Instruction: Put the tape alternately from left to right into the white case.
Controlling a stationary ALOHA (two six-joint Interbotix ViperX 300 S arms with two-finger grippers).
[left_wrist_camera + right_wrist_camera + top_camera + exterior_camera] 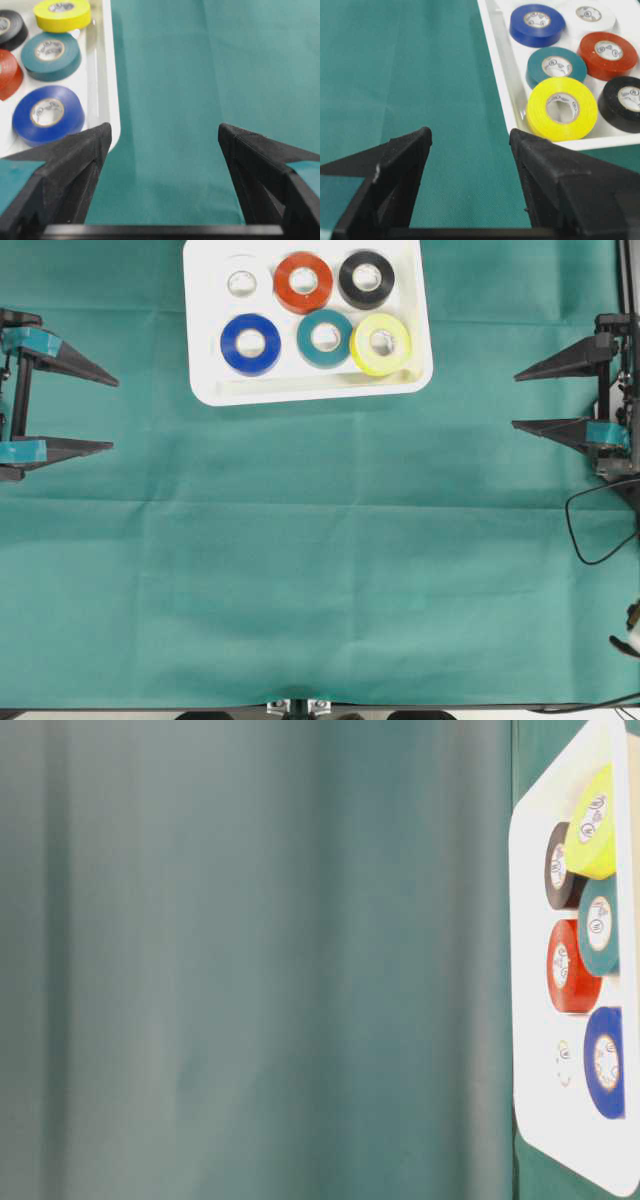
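The white case [310, 390] lies at the top middle of the green cloth and holds several tape rolls. White tape [241, 283], red tape [303, 282] and black tape [366, 278] form the back row. Blue tape [250, 343], teal tape [325, 337] and yellow tape [381, 343] form the front row. My left gripper [112, 413] hangs open at the far left edge, well away from the case and holding nothing. At the far right edge my right gripper [515, 400] is open and holds nothing. The left wrist view shows the blue tape [48, 114] behind the left fingertip.
A green cloth [320, 570] covers the whole table. A black cable [590, 530] loops at the right edge beside the right arm. Hardware pokes over the front edge at the bottom middle [297, 707].
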